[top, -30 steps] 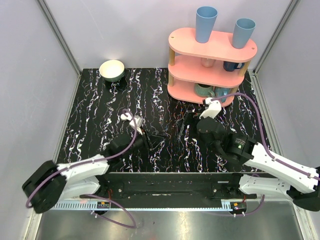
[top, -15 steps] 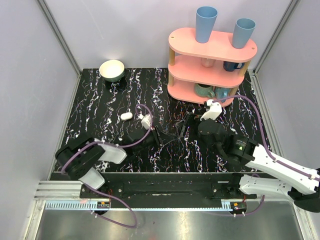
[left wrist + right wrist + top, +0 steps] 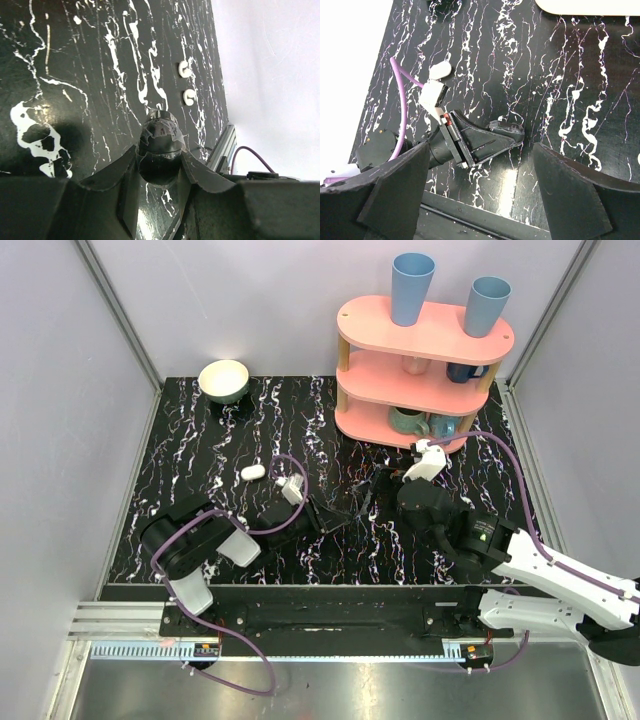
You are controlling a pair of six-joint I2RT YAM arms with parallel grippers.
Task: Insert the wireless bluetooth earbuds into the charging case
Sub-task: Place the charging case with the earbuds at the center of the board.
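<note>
We are swinging the clamped, empty left gripper [image 3: 335, 522] rightward, leaving the charging case [image 3: 253, 472] for the earbuds [image 3: 185, 69]; the right gripper [image 3: 372, 490] is gaping wide, empty.

Beyond the left end effector [image 3: 159, 132], the earbuds [image 3: 185, 69] show clearly as two small white C-shaped pieces. From above they cannot be picked out. The right end effector [image 3: 480, 150] has both fingers [image 3: 395, 190] cut off by the right wrist view's lower edge.
</note>
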